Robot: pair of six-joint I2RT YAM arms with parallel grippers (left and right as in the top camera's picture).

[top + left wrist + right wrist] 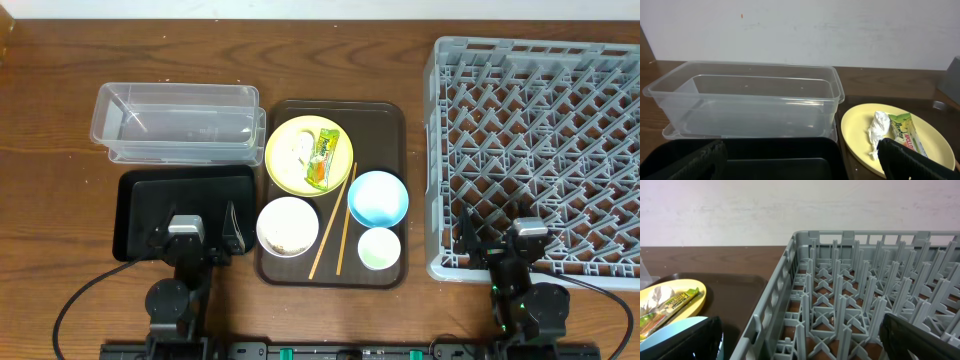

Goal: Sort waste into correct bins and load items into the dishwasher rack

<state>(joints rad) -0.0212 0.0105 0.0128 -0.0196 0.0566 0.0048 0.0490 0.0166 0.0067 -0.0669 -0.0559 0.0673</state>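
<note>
Starting at the far left of the desk (60, 80): the clear tub (175, 122) sits at the back with the black tray (140, 205) right in front of it, pretty much touching. The left tool (195, 230) hangs over the near edge of that black tray, jaws spread wide with nothing in them.

Next over is the brown serving tray (385, 115), and it's crowded. The yellow plate (285, 165) is at the back left, with the tissue (300, 148) and the green-and-yellow wrapper (323, 158) lying side by side on it. In front of the plate is the white bowl (287, 226), with what looks like rice (285, 240) in the bottom. The chopsticks (335, 222) lie on a slant down the middle, splitting the white bowl from the light blue bowl (378, 198) and the little pale cup (379, 247) on the right. Their far tips come right up by the plate's rim.

On the right, the grey rack (540, 150) takes up that whole side. The right tool (505, 240) hangs over its near left corner, also let go and holding nothing.

Count:
- two bins
- one serving tray
- one plate
- two bowls
- one cup
- two chopsticks
- one wrapper
- one tissue
- one rack
- two tools
</note>
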